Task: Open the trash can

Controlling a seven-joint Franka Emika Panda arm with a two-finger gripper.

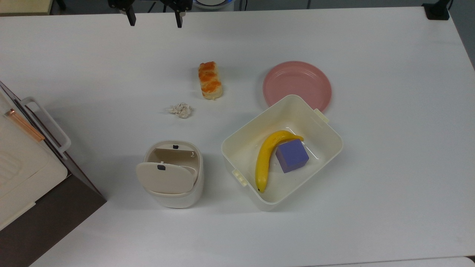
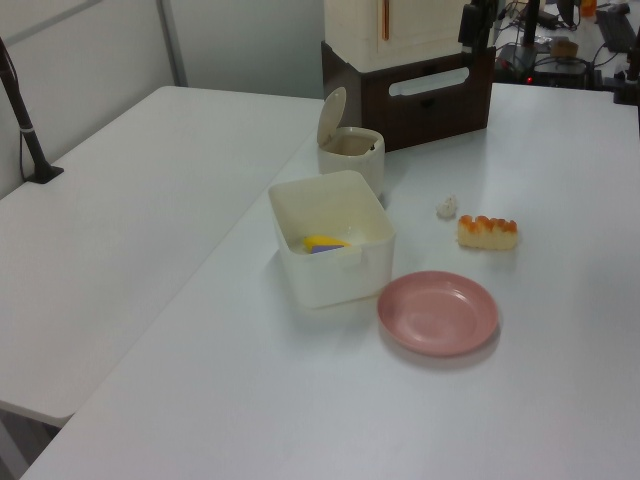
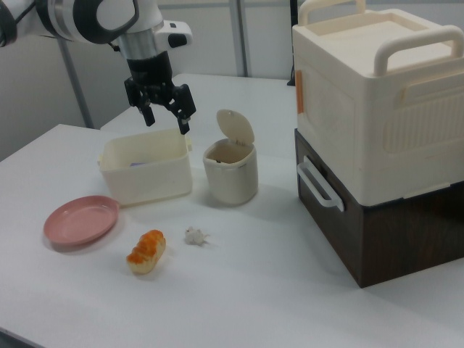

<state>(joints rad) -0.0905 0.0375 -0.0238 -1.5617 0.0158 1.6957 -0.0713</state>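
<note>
- Two black fingers of your gripper (image 1: 154,19) hang spread wide apart at the top view's upper edge, with nothing between them; in the right view the gripper (image 3: 164,114) is raised well above the table (image 1: 389,155).
- Your trash can (image 1: 173,174) stands well apart from the claw, far toward the top view's bottom and almost straight below it, with its beige lid (image 1: 165,177) swung up on its hinge and the inside bare to see (in the right view the lid (image 3: 235,128) stands upright behind the opening).
- Between claw and bin lies a crumpled paper ball (image 1: 181,110), nearer the bin.
- Toward the top view's right of the claw, and lower, you see a bread roll (image 1: 210,80) and farther on a pink plate (image 1: 297,83).
- Beside the trash can, on the top view's right, sits a cream tub (image 1: 237,148) holding a banana (image 1: 267,157) and a purple cube (image 1: 292,155), the two touching.
- Far toward the top view's lower left of the claw stands a big white box (image 3: 377,101) with handles on a dark brown base (image 3: 391,232).
</note>
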